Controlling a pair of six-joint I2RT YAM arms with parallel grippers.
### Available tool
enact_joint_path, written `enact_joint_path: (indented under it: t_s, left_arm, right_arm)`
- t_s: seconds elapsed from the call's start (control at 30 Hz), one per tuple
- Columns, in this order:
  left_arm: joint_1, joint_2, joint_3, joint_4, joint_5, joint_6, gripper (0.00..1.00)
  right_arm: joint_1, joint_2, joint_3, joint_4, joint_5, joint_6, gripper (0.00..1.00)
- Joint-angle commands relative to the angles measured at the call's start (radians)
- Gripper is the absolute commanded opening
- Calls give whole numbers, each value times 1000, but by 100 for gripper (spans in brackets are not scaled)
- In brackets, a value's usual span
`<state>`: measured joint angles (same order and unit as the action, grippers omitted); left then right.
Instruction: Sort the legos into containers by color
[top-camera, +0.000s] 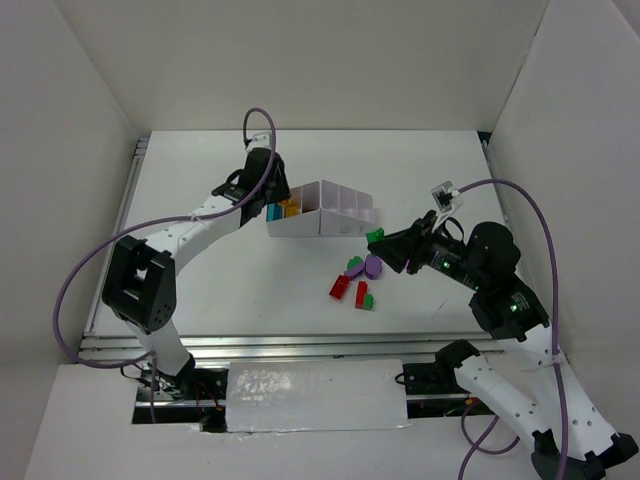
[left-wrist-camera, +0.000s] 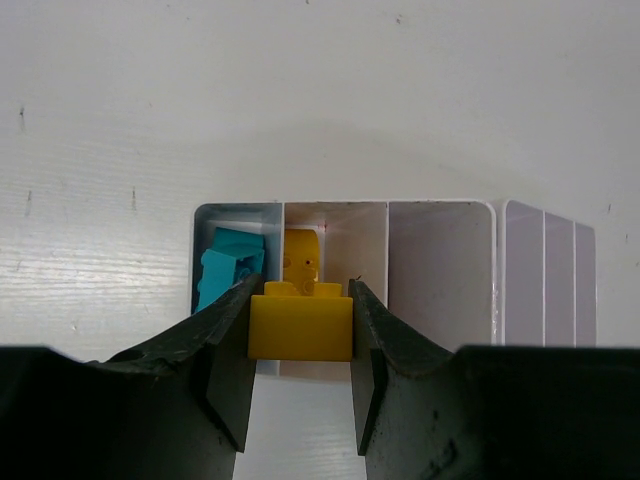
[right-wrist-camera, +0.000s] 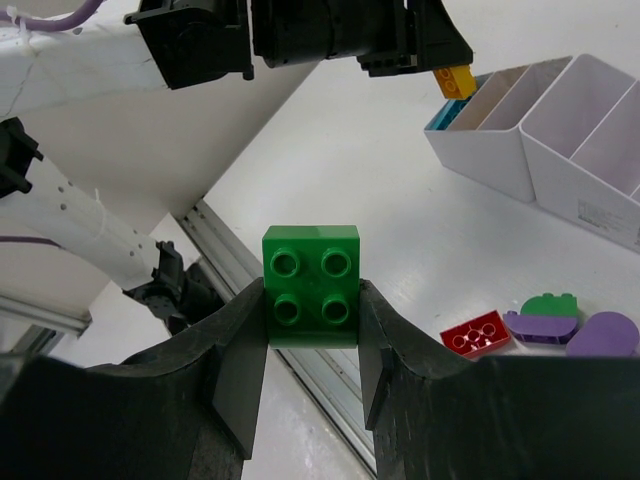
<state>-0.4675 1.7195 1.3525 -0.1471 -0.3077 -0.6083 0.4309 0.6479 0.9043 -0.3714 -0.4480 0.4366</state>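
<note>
Tool on left arm (left-wrist-camera: 305, 292) clamps yellow brick (left-wrist-camera: 300, 332) above tray (left-wrist-camera: 440, 206); right tool (right-wrist-camera: 312, 292), aloft, clamps green brick (right-wrist-camera: 310, 255).

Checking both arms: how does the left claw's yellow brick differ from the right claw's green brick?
The yellow brick hangs at one end of the white tray; the green brick is held off its opposite end. The green brick shows four studs to its wrist camera; the yellow brick shows a plain side. Shared: the left claw and right claw each pinch theirs.
</note>
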Motion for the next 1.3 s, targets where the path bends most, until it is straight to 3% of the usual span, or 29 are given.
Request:
enact_joint_path:
  t_s: [0.0,0.13,0.33,0.73,0.93,1.07,1.1,1.27]
  left_arm:
    - [-5,18,30,67,42,-18,14]
    - [-8,31,36,57,36,-11,21]
    - [-10,35,31,66,50,-11,47]
    - [-8,74,57,40,59,-1,67]
    - [-8,-49,22,64,55,-5,68]
    - [-8,-155,43,-3,12,1,70]
    - [-8,-175,49,-58,-1,1,82]
    - [-8,-343,44,-222,-53,18,98]
  right_arm:
    - [-3,7,10,15,-4,-9,0]
    - [-3,9,8,14,-8,-12,0]
    - [-3,24,11,22,-26,-10,0]
    - [-3,32,18,23,-38,-9,0]
    - [-3,58,12,28,6,-9,0]
    - [-3,140,7,11,106,28,0]
    - [-3,191,13,5,129,49,0]
    - [-3,352,44,0,297,122,0]
